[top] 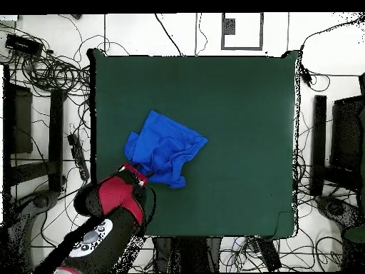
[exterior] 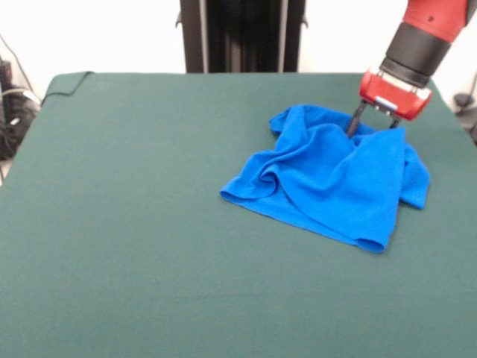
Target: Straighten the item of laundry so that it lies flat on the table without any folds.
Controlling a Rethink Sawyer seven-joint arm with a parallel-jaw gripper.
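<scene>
The blue T-shirt (exterior: 328, 179) lies crumpled with several folds on the right half of the dark green table (exterior: 134, 224). One end is bunched up towards the pedestal, and a folded edge points at the table's middle. My gripper (exterior: 374, 127) comes down from the upper right. Its two dark fingers (exterior: 356, 119) stand apart, open, with their tips pressed into the shirt's far bunched edge. In the overhead view the shirt (top: 165, 148) sits at the table's (top: 235, 107) left side. There the gripper (top: 139, 173) is at the shirt's lower left corner.
The black pedestal (exterior: 242, 33) stands at the table's far edge. The table cloth is turned up at the far left corner (exterior: 71, 80). In the overhead view, cables (top: 50, 68) and black stands (top: 319, 143) ring the table on the floor.
</scene>
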